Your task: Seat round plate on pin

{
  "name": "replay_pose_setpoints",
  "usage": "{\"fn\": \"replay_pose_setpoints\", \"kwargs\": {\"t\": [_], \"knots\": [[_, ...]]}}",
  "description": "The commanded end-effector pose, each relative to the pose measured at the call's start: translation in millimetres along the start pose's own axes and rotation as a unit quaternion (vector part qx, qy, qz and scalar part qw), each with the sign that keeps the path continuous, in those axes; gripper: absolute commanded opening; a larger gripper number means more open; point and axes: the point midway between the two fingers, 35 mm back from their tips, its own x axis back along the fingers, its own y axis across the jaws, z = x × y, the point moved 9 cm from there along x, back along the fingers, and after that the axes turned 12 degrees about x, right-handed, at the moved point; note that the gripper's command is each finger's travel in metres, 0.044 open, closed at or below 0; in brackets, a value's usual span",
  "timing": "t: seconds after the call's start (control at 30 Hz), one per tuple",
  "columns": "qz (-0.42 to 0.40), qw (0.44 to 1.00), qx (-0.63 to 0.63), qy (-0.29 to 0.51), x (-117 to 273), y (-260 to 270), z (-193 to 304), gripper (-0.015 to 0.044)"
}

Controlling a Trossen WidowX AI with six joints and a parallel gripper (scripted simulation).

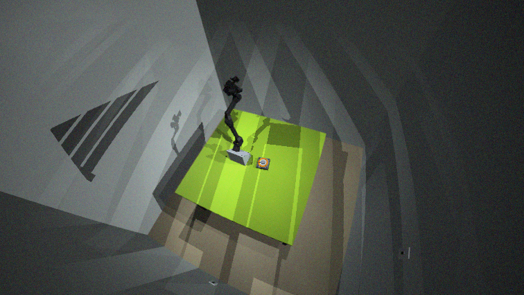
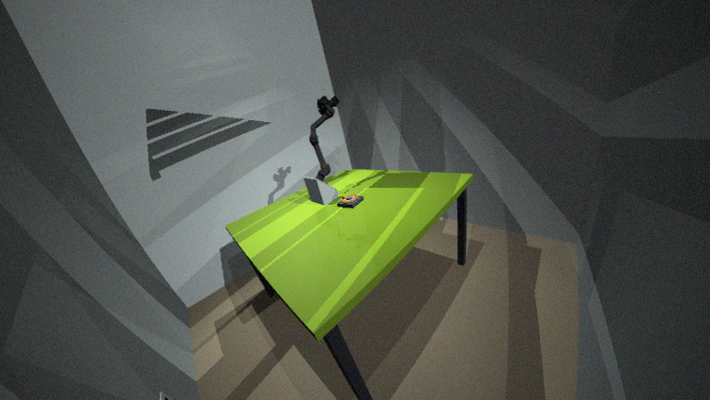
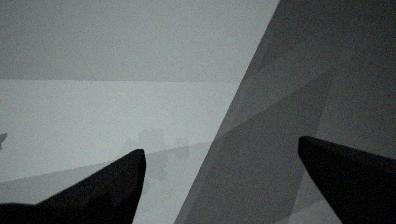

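While the arm point(image 1: 231, 120) stands stretched nearly upright from its grey mount point(image 1: 238, 156), the gripper point(image 1: 232, 84) is raised high with its jaws spread wide and nothing between them. From the wrist view, the two dark fingers frame only grey wall. Far below the jaws and well apart from them, the round plate point(image 1: 262, 162) with its orange tab lies on the dark square base point(image 1: 263, 167), just beside the mount on the green table point(image 1: 256, 205). At this size I cannot tell whether the plate is tilted, nor where the pin or the hole lies. No part of the robot touches the plate
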Motion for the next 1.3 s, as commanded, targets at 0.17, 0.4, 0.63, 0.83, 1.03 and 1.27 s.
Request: {"fn": "replay_pose_setpoints", "kwargs": {"t": [0.17, 0.4, 0.63, 0.83, 1.03, 1.27], "knots": [[0.059, 0.995, -0.037, 0.07, 0, -20, 74, 0.0242], [0.133, 0.972, -0.104, 0.166, 24, -44, 168, 0.0059], [0.231, 0.908, -0.178, 0.301, 87, -53, 269, 0.0], [0.304, 0.833, -0.228, 0.401, 157, -46, 327, 0.0], [0.369, 0.732, -0.283, 0.498, 251, -19, 374, 0.0], [0.432, 0.595, -0.346, 0.582, 356, 33, 392, 0.0]]}}
